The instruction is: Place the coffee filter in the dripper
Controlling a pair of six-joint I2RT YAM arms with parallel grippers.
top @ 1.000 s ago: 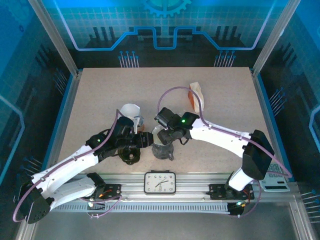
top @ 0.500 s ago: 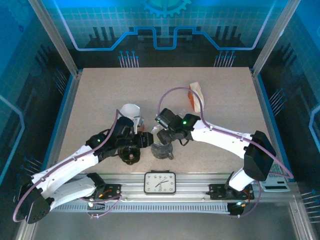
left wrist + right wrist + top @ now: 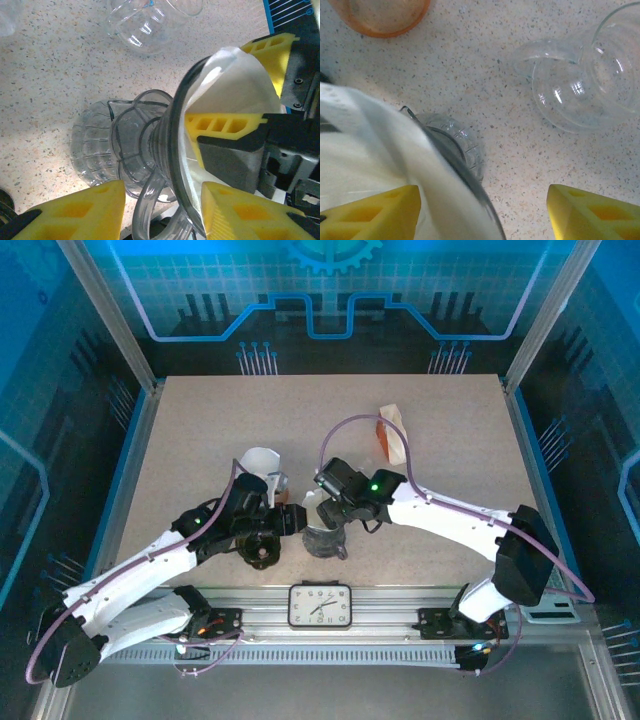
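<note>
The clear dripper stands near the front middle of the table, and the white coffee filter lines its cone. My left gripper comes in from the left and is part open across the dripper's handle loop. My right gripper hovers open over the cone. In the left wrist view one right finger is inside the filter and the other is outside the rim. In the right wrist view the filter and the dripper lie by the left finger, well apart from the right one.
A clear glass vessel lies on the table just beyond the dripper, also in the right wrist view. An orange cup is close by. A white paper cone, an orange holder and a clock sit around.
The right arm has swung its elbow outward; its gripper stays over the dripper. The left arm and the dripper have barely moved.
</note>
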